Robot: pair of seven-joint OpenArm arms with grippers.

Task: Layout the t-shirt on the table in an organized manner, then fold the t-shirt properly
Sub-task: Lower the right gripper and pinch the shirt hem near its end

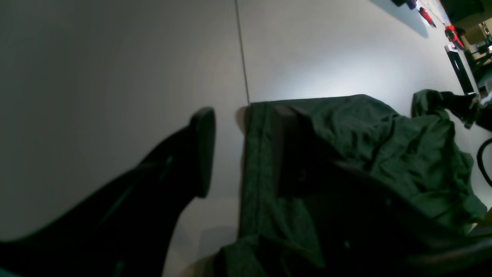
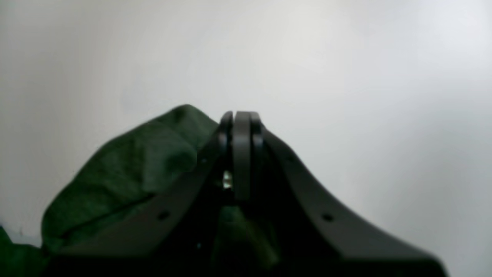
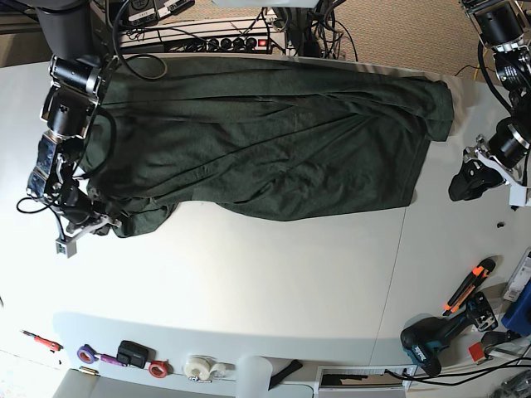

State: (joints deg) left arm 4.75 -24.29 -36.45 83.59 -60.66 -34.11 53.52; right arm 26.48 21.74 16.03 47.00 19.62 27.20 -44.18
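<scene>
The dark green t-shirt (image 3: 265,141) lies spread lengthwise across the back of the white table (image 3: 249,282), still creased, with its near left corner bunched. My right gripper (image 3: 106,222) is at that corner. In the right wrist view its fingers (image 2: 240,119) are shut, with green cloth (image 2: 134,173) beside them. My left gripper (image 3: 466,184) rests off the shirt's right end. In the left wrist view it (image 1: 244,150) stands open, straddling the shirt's straight edge (image 1: 384,154), one finger over bare table (image 1: 115,57), the other in front of the cloth.
A thin seam (image 3: 394,282) crosses the tabletop on the right. Along the front edge lie tape rolls (image 3: 199,367), a drill (image 3: 427,344), an orange-handled tool (image 3: 469,286) and a red-handled tool (image 3: 41,340). Cables and a power strip (image 3: 224,41) run behind the shirt.
</scene>
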